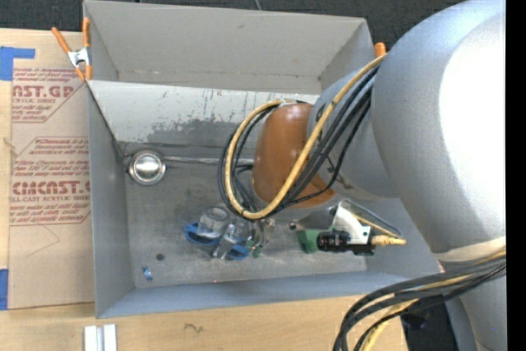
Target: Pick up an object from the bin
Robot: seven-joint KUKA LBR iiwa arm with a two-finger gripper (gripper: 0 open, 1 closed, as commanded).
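Obs.: my gripper [253, 237] is low over the bin [107, 201] floor, near the front wall at mid-width, under my orange cover [279, 152] and cables [238, 145]. Grip state: cannot tell, the tip is hidden.

Thing at the tip: blue-clear piece [215, 233], just left of the gripper and seemingly touching it. It has blue plastic parts with a clear rounded part on top, and looks tangled and small. Its long axis runs left to right across the floor, the right end slightly nearer the front wall. I cannot tell which end is its head.

Others: silver cap [147, 167] at far left, well apart. Green object [341, 240] to my right, lying on the floor. Blue bit [148, 274] in the front-left corner.
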